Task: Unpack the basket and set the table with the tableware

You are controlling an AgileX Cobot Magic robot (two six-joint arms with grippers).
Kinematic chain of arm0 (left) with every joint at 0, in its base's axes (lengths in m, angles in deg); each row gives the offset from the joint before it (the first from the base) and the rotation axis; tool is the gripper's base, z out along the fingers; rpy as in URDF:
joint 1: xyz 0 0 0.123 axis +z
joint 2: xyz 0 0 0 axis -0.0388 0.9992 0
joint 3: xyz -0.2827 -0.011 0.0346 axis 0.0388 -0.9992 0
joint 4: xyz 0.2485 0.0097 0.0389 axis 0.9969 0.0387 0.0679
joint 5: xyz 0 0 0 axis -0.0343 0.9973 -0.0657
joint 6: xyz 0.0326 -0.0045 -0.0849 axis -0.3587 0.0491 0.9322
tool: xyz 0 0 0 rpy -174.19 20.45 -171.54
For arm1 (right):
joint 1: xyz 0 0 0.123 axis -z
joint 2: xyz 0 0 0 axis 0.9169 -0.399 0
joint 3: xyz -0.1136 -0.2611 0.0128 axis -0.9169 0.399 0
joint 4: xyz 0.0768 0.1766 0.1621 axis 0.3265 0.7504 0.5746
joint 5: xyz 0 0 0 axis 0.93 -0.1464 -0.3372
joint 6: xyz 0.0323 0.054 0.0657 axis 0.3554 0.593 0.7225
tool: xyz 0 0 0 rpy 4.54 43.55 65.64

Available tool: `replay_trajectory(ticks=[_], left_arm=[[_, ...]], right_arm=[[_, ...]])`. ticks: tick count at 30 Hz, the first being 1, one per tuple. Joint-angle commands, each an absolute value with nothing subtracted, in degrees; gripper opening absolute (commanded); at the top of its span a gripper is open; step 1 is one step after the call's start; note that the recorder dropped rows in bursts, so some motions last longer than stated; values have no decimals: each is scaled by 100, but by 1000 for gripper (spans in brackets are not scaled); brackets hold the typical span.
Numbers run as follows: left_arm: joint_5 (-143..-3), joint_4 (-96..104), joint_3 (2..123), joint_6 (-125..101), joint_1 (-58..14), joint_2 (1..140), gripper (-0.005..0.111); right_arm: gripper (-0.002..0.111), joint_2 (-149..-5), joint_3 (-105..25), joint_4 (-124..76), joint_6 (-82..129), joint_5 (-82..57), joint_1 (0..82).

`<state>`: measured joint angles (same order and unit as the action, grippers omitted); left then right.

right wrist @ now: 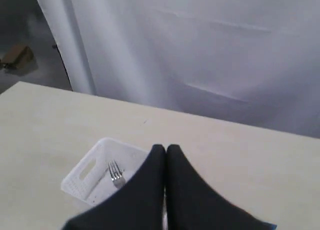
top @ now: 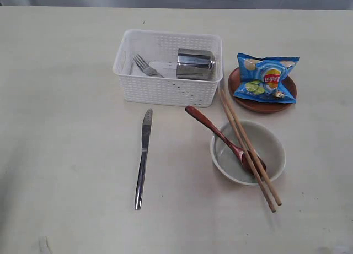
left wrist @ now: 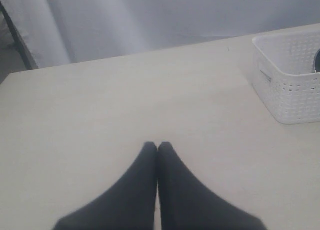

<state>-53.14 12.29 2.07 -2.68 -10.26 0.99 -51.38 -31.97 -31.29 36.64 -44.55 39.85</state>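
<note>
Nearest the exterior camera lies a slim steel table knife, flat on the wide cream-beige tabletop, its blade tip pointing toward the white rectangular plastic basket with lattice sides. That basket stands toward the far middle of the table. Inside it are a steel fork and a small steel cup lying on its side.

Right of the knife sits a pale cream round bowl. A reddish-brown wooden spoon has its head in the bowl and its handle over the rim. Two long wooden chopsticks lie side by side across the bowl, running from close to the basket's right front corner to the table past the near rim; whether they touch the basket cannot be told. Beyond the bowl, just right of the basket, a round brown plate carries a blue Lay's chip bag.

The tabletop is matte and evenly lit, with faint scuffs and small dark specks. Behind its far edge hangs a pale grey-white curtain in soft folds, with darker floor beside it.

Neither arm shows in the exterior view. The left gripper hovers over bare table with its black fingers pressed together, holding nothing. The right gripper, high up and short of the basket, is likewise closed and empty.
</note>
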Motion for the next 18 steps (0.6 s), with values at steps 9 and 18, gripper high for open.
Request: replay_trajectory(ticks=[9,18], left_arm=[[-5328,1308,192,-284,-1025,82,0],[-6879,6597,192,-839,-1025,82,0]], right_arm=[[0,-4460,-3175,-3190,3670,-4256,4021],[0,-4415,-3175,-3190,3660,-4187,4021]])
